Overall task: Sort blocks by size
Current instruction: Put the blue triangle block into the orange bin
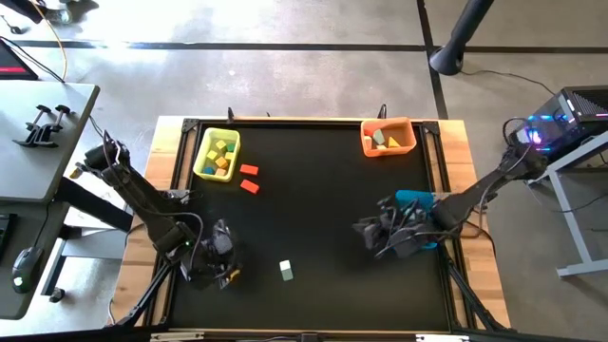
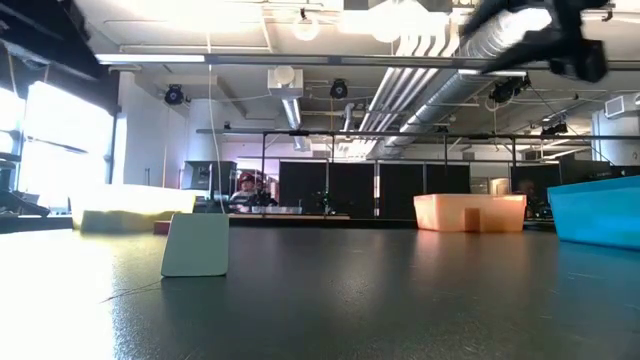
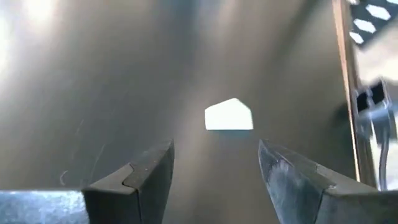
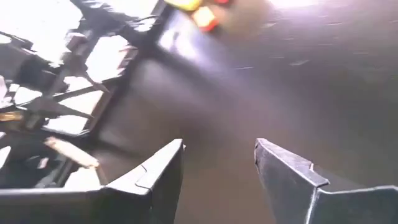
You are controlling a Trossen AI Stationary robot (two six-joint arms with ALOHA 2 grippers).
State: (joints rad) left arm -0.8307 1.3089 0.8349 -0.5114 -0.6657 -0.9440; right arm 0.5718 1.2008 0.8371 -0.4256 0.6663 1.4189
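A lab: exposed ceiling ducts (image 2: 440,75), concrete floor (image 1: 285,81) (desks alongside).

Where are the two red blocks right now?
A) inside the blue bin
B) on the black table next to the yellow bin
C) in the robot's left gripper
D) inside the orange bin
B: in the high view the two red blocks lie loose on the black table, just beside the yellow bin and not inside any bin.

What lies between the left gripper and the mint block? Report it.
Only bare black mat: the left wrist view shows the open left gripper facing the mint block with nothing between; the high view agrees.
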